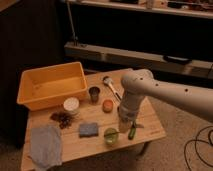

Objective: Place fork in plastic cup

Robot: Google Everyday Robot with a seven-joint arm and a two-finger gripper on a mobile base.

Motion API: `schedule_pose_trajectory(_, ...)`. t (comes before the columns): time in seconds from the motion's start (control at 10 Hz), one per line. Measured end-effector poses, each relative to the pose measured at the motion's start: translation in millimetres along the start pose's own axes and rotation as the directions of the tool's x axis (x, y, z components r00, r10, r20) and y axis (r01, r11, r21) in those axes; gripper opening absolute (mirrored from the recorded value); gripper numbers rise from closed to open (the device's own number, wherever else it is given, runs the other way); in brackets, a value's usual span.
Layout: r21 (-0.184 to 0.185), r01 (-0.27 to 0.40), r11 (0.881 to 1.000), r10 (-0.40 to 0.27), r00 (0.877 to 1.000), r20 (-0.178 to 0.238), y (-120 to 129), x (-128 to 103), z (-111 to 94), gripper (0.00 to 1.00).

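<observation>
Starting at the left of the counter (75, 146), a cloth (45, 145), a yellow bin (50, 86) and a sponge (88, 129) are seen, then the cup (111, 136) near the front edge. The gripper (125, 125) is held low just right of the cup; whether it is spread or closed cannot be told. The fork (132, 131) is seen lying just right of it, outside the cup.

One table (150, 131) is carrying three cups: a metal cup (94, 93), an orange cup (107, 105) and a plastic cup (111, 136). Two utensils are lying there, a fork (132, 131) and a long metal utensil (110, 86), with two cloths, a grey cloth (46, 145) and a blue cloth (88, 129), one yellow bin (50, 86) and one white bowl (71, 105). One gripper (125, 125) is hanging just beside the fork.
</observation>
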Motion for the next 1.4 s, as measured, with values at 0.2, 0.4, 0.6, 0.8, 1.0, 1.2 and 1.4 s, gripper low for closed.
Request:
schedule_pose_trajectory(0.2,-0.008,-0.015,1.000,0.015,1.000,-0.012,-4,-1,13,0.00)
schedule_pose_trajectory(0.4,-0.011,-0.040,0.999,0.040,0.999,-0.027,-12,2,21,0.00)
schedule_pose_trajectory(0.6,-0.014,-0.054,0.998,0.053,0.997,-0.050,-19,6,24,0.00)
schedule_pose_trajectory(0.8,-0.015,-0.073,0.997,0.071,0.995,-0.068,-25,12,25,0.00)
schedule_pose_trajectory(1.0,-0.013,-0.079,0.997,0.077,0.994,-0.073,-29,11,25,0.00)
schedule_pose_trajectory(1.2,-0.010,-0.081,0.997,0.080,0.994,-0.075,-33,9,24,0.00)
schedule_pose_trajectory(1.4,-0.011,-0.083,0.996,0.082,0.993,-0.083,-36,6,21,0.00)
